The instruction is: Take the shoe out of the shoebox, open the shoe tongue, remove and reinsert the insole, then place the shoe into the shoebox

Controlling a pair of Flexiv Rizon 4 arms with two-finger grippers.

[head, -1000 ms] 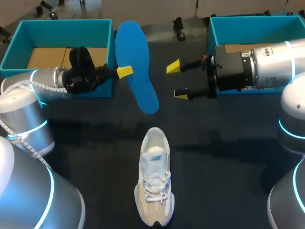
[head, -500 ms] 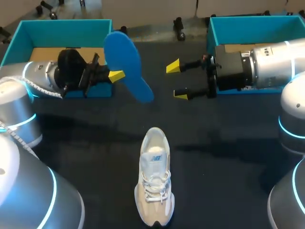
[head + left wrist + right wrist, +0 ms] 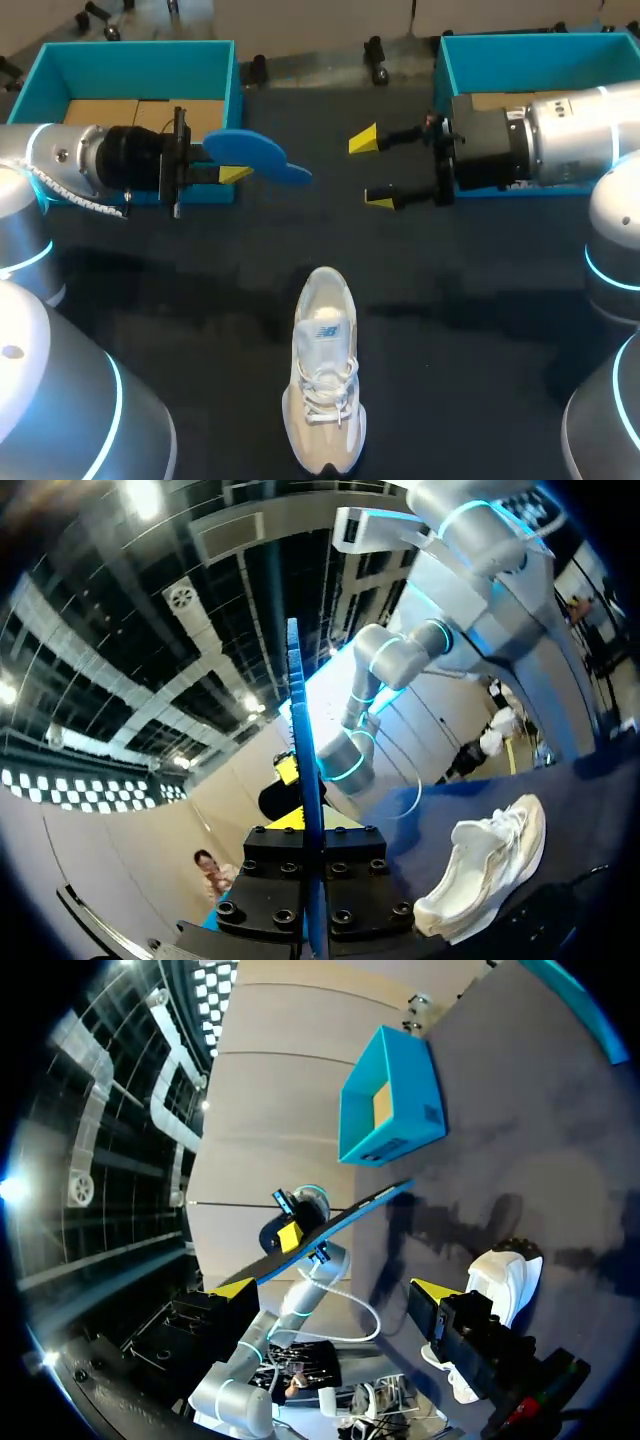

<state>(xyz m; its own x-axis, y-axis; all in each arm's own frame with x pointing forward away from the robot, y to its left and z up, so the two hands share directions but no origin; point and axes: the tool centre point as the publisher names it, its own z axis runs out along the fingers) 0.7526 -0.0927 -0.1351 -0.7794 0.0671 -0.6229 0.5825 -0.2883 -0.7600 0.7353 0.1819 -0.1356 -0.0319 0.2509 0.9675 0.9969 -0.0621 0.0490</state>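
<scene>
The insole [image 3: 255,150] is clamped near the middle of one side edge by the left gripper [image 3: 234,172], whose fingers are pressed onto it from both sides. It is held clear of the dark table [image 3: 180,300], tilted steeply, with one end pointed toward 3 o'clock. It is found at about 11 o'clock from the shoe [image 3: 322,370], just in front of the left shoebox [image 3: 130,60].

The shoe is stood upright on its sole at the table's 6 o'clock, outside both boxes, with its toe toward 6 o'clock and its heel toward 12 o'clock.

The right gripper [image 3: 372,170] is seen at 1 o'clock from the shoe, in front of the right shoebox [image 3: 520,42]. Its fingers are spread wide and nothing is held between them.

In the left wrist view the insole [image 3: 308,810] is shown edge-on as a thin blue line running out from between the fingers, with the shoe [image 3: 487,865] off to one side.

In the right wrist view the shoe [image 3: 495,1280] is seen ahead of the parted right gripper [image 3: 335,1290], with the insole [image 3: 350,1215] beyond it.
</scene>
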